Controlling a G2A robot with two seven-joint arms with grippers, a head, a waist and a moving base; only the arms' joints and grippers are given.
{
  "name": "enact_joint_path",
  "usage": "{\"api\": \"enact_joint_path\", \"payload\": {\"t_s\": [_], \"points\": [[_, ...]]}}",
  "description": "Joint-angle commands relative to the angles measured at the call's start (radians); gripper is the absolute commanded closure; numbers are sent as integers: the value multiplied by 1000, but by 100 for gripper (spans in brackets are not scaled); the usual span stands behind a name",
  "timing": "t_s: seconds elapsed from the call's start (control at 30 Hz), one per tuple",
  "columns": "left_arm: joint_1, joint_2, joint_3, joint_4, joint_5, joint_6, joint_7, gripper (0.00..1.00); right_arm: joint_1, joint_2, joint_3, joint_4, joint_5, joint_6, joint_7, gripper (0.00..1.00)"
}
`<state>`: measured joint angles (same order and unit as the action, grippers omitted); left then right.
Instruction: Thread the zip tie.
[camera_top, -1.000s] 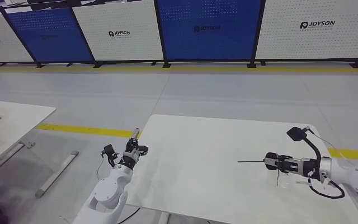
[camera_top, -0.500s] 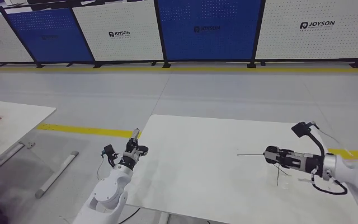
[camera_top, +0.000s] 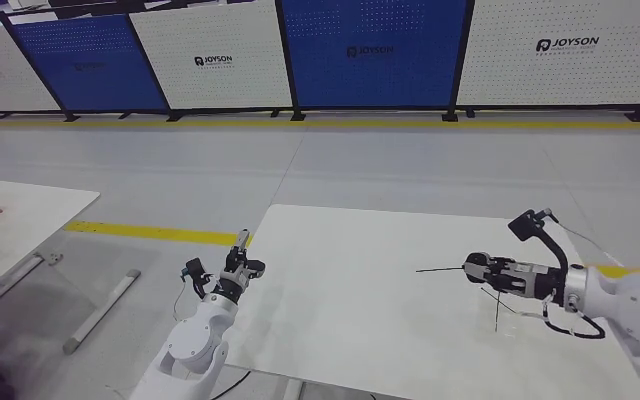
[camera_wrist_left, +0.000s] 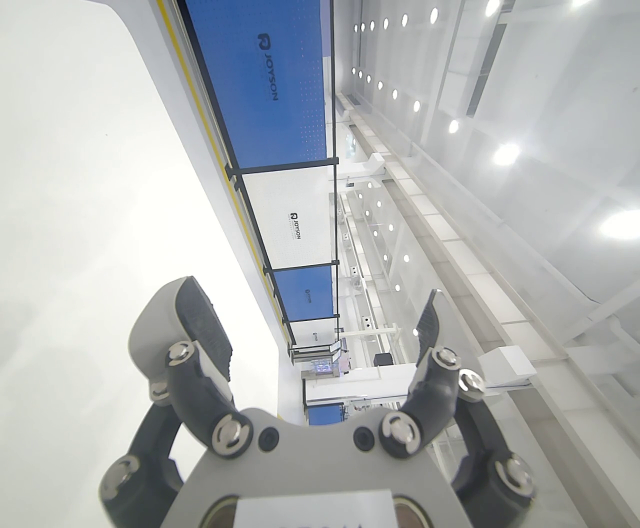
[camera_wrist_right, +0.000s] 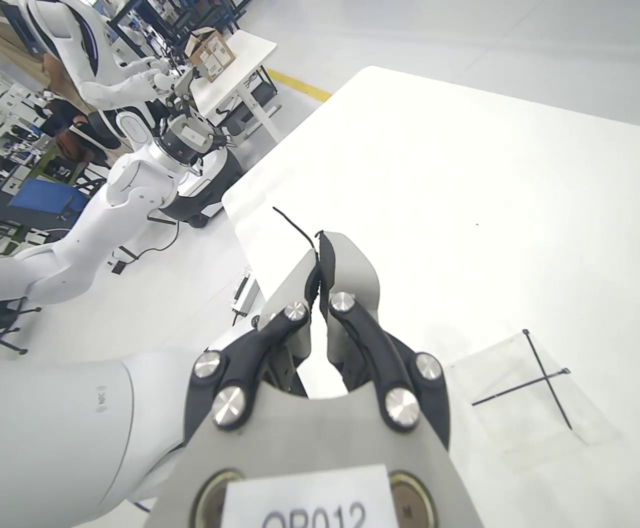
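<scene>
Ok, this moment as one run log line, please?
right gripper: shut on zip tie | left gripper: open | spare ties: crossed on table

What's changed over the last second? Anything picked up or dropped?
The right pincer, shut on the zip tie, has carried it farther out over the table and slightly toward the left arm's side. Nothing was grasped or released. The left pincer stayed open at the table's edge, and the two crossed ties stayed put.

White table, pegboard panels behind
</scene>
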<state>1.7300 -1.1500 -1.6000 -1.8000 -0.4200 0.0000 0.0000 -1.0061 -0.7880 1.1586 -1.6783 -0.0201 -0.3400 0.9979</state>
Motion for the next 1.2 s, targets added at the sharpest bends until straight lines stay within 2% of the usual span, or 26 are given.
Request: {"api": "enact_joint_path", "payload": {"t_s": [0.0,0.3,0.37,0.4,0.47,0.6,0.7,0.8,0.93,1.17], "points": [[0,0,0,0,0,0,0,0,0,0,0,0,0,0,0,100],[0,0,0,0,0,0,0,0,-2,0,0,0,1,0,-4,100],[0,0,0,0,0,0,0,0,6,-4,-4,-23,42,0,1,100],[0,0,0,0,0,0,0,0,16,-5,0,-12,44,0,4,100],[0,0,0,0,0,0,0,0,32,-7,-5,-19,-14,0,-16,100],[0,0,0,0,0,0,0,0,72,-18,-61,-49,-118,0,-58,100],[0,0,0,0,0,0,0,0,124,-29,-128,-33,-211,0,-97,100],[0,0,0,0,0,0,0,0,186,-46,-213,17,-283,0,-136,100],[0,0,0,0,0,0,0,0,278,-71,-332,100,-253,0,-97,100],[0,0,0,0,0,0,0,0,285,-73,-339,108,-240,0,-92,100]]}}
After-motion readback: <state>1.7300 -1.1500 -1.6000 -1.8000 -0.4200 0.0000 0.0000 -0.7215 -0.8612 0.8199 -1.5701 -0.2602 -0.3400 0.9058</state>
